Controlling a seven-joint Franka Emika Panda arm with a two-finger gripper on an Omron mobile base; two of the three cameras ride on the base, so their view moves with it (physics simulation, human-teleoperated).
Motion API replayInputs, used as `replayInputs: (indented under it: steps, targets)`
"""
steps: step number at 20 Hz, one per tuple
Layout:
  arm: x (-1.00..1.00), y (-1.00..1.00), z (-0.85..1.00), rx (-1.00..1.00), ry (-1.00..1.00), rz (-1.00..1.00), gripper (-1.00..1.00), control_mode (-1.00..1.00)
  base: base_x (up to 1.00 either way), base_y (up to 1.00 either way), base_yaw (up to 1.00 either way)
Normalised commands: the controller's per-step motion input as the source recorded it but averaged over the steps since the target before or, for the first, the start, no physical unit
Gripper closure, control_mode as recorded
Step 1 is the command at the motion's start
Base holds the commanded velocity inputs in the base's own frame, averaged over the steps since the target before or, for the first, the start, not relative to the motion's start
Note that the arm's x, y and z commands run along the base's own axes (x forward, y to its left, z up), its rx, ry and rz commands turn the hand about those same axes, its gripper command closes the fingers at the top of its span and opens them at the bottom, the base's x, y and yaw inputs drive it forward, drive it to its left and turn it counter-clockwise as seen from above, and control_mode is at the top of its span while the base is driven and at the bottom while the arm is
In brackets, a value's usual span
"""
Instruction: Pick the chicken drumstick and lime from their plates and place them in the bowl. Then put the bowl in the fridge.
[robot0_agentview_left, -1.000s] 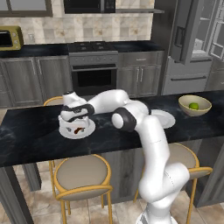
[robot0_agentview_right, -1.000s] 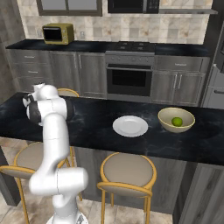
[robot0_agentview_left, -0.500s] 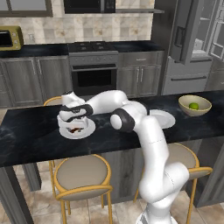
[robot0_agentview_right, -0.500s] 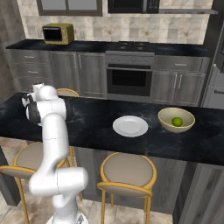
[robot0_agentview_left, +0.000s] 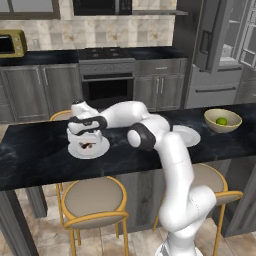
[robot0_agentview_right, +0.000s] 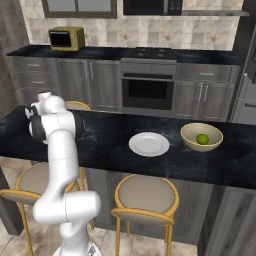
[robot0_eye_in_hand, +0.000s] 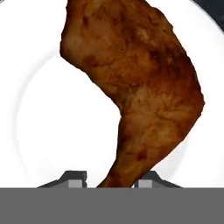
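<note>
The chicken drumstick (robot0_eye_in_hand: 140, 87) is just above a white plate (robot0_eye_in_hand: 39, 131) at the left of the dark counter, seen as a small brown piece (robot0_agentview_left: 88, 146) over that plate (robot0_agentview_left: 74, 151) in the left base view. My gripper (robot0_eye_in_hand: 112, 179) points down over it (robot0_agentview_left: 86, 140), with its jaws closed in against the drumstick's narrow bone end. The drumstick is lifted slightly off the plate. The lime (robot0_agentview_left: 221, 121) (robot0_agentview_right: 202, 139) sits inside the tan bowl (robot0_agentview_left: 212, 123) (robot0_agentview_right: 188, 140) at the right of the counter. A second white plate (robot0_agentview_left: 189, 135) (robot0_agentview_right: 149, 144) lies bare beside the bowl.
The grey fridge (robot0_agentview_left: 220, 45) stands at the back right with a door open. An oven (robot0_agentview_right: 148, 95) and dark cabinets line the far wall, with a yellow microwave (robot0_agentview_right: 66, 38) on the back counter. Yellow-framed stools (robot0_agentview_left: 95, 200) stand under the near counter edge.
The jaws have closed from wide open down onto the drumstick's narrow end. The hand has risen a little away from the plate. Bowl, lime and second plate have not moved.
</note>
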Motion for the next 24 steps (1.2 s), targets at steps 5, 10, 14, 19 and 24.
replayInputs:
  steps: [5,10,14,19,24]
  targets:
    - [-0.17,-0.44,0.43,0.04,0.0,0.01,1.0,-1.0,0.0,0.0,0.0]
    - [-0.22,-0.59,0.32,0.08,-0.06,0.06,1.0,-1.0,0.0,0.0,0.0]
    - [-0.22,-0.73,0.21,0.08,-0.07,0.03,1.0,-1.0,0.0,0.0,0.0]
    - [-0.13,-0.79,0.16,0.08,-0.05,0.02,1.0,-1.0,0.0,0.0,0.0]
    - [-0.06,-0.81,0.17,0.08,-0.06,0.0,1.0,-1.0,0.0,0.0,0.0]
